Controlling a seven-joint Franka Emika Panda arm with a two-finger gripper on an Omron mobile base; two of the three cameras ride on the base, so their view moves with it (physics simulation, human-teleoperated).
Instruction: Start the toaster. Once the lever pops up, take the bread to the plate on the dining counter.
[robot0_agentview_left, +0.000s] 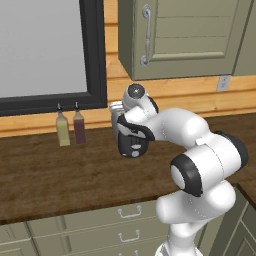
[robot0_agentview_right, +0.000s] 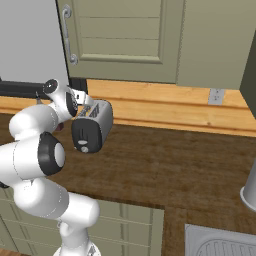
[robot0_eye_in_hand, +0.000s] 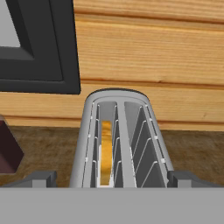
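Toaster (robot0_agentview_left: 131, 142) mostly behind arm

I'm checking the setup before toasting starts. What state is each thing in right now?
toaster: upright on the worktop, one slot loaded, the other empty.
bread: sunk in the left slot as the hand view shows it.
gripper: open, fingertips either side of the toaster's near end, holding nothing.
upper cabinet door: shut.
drawers: shut.
two bottles: upright, side by side below the window.
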